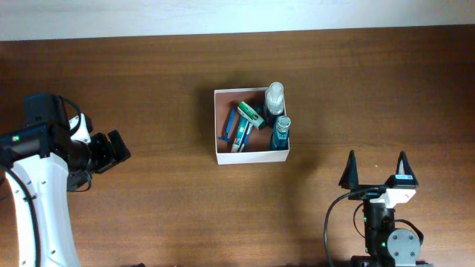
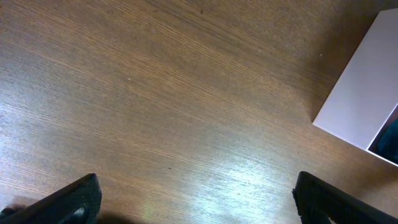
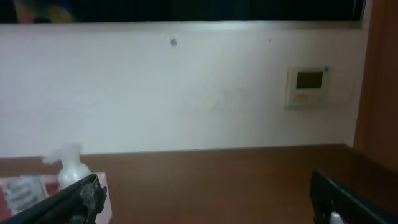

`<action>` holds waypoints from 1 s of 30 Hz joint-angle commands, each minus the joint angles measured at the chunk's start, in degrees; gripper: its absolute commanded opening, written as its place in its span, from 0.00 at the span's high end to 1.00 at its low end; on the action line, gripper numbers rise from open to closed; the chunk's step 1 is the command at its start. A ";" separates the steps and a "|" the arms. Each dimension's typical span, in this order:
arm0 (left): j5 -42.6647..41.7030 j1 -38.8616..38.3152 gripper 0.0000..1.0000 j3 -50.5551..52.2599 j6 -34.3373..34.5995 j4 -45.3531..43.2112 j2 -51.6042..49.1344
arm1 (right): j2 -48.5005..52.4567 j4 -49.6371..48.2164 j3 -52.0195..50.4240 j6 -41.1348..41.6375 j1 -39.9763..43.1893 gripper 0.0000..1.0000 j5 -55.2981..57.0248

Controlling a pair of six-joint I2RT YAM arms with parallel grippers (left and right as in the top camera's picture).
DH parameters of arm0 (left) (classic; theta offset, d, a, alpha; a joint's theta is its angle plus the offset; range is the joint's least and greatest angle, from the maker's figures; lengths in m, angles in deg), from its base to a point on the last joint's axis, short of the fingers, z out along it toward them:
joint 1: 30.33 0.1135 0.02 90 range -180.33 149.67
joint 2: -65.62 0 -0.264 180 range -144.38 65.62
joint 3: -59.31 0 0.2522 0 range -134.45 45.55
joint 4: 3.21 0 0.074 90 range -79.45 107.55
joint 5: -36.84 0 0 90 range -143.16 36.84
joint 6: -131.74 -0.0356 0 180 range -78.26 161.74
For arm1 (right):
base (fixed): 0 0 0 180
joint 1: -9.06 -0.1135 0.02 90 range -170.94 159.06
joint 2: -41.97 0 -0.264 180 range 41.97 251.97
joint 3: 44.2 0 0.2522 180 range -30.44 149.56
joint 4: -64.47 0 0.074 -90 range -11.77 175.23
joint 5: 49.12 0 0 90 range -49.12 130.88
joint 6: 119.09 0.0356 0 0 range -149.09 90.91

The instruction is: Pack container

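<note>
The container (image 1: 220, 122) is a square white box with a pinkish-tan inside, at the table's middle. In it lie a toothpaste tube (image 1: 237, 131), a green packet (image 1: 251, 113), a clear spray bottle (image 1: 274, 97) and a teal bottle (image 1: 280, 133). Its white outer wall shows at the right edge of the left wrist view (image 2: 364, 102); the spray bottle shows in the right wrist view (image 3: 71, 167). My left gripper (image 1: 119, 150) is open and empty, far left of the container. My right gripper (image 1: 376, 167) is open and empty, at the front right.
The brown wooden table (image 1: 148, 67) runs to a white wall at the back. A wall thermostat (image 3: 308, 85) shows in the right wrist view. The right arm's base (image 1: 386, 237) stands at the table's front edge.
</note>
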 commanded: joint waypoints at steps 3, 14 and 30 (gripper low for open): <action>-0.42 0.24 0.01 -0.11 -0.52 0.00 0.70 | -0.59 1.18 -1.09 -0.63 0.44 0.01 2.10; -0.42 0.24 0.01 -0.11 -0.52 -0.02 0.70 | -0.59 13.49 -1.09 -0.55 0.44 0.02 1.62; -0.42 0.24 0.01 -0.11 -0.52 0.00 0.70 | -0.59 13.44 -1.09 -0.57 0.44 0.02 1.64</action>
